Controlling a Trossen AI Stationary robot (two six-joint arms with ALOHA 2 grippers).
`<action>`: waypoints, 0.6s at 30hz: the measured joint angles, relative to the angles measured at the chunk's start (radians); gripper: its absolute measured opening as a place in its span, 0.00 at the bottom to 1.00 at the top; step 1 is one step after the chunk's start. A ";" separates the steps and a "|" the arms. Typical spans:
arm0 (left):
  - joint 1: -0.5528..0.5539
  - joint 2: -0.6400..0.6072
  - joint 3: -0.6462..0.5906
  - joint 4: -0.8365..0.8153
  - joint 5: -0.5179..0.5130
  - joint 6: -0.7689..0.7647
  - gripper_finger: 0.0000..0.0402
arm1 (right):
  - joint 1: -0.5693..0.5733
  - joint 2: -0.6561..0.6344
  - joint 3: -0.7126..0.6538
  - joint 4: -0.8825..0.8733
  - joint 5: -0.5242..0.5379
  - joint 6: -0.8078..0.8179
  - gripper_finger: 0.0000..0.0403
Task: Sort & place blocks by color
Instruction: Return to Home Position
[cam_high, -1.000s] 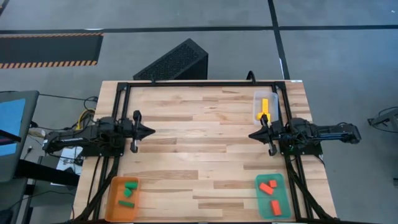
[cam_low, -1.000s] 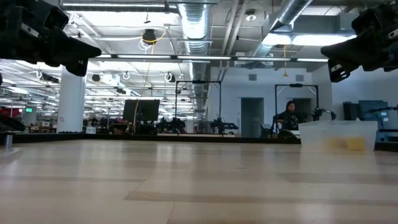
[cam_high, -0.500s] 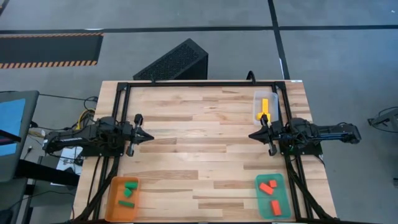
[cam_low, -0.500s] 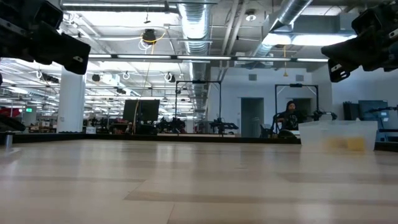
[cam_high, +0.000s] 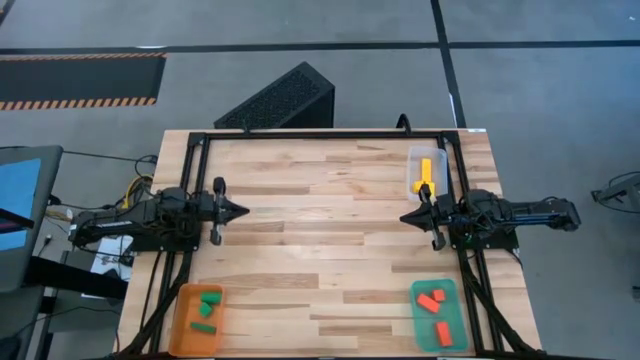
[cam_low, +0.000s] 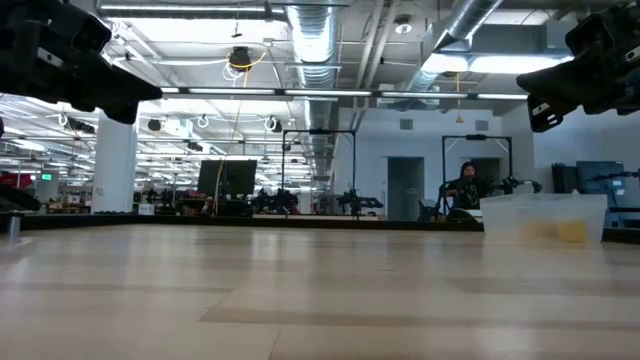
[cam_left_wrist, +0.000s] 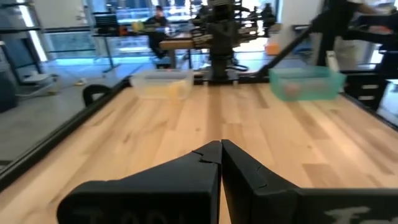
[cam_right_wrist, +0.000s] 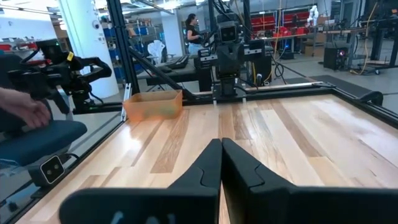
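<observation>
In the high view, green blocks (cam_high: 208, 306) lie in the orange tray (cam_high: 186, 332) at the near left. Red blocks (cam_high: 434, 304) lie in the teal tray (cam_high: 455, 340) at the near right. Yellow blocks (cam_high: 425, 172) lie in the clear tray (cam_high: 413, 155) at the far right. My left gripper (cam_high: 245, 212) hovers shut above the table's left half and points right. My right gripper (cam_high: 403, 217) hovers shut above the right half and points left. Both are held well above the wood (cam_low: 150, 92) (cam_low: 532, 108). Each wrist view shows its two fingertips closed together (cam_left_wrist: 221, 144) (cam_right_wrist: 221, 142).
Bare planks span the middle of the table (cam_high: 320, 230) between the two grippers. A black frame (cam_high: 320, 133) runs along the table's edges. A black slatted box (cam_high: 280, 98) sits on the floor beyond the far edge. A person's hand (cam_right_wrist: 22, 112) shows off the table in the right wrist view.
My left gripper swung a little toward the table's near edge, then swung back to about where it was. It stayed shut. The right arm and the blocks kept still.
</observation>
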 joint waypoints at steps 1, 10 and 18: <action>0.000 0.000 0.000 0.000 -0.013 -0.001 0.00 | 0.000 0.000 0.000 0.000 0.000 0.000 0.07; 0.000 0.000 -0.001 0.000 -0.055 -0.003 0.00 | 0.000 0.000 0.000 0.000 0.000 0.000 0.07; 0.000 0.000 -0.001 0.001 -0.056 0.001 0.00 | 0.000 0.000 0.000 0.000 0.000 0.000 0.06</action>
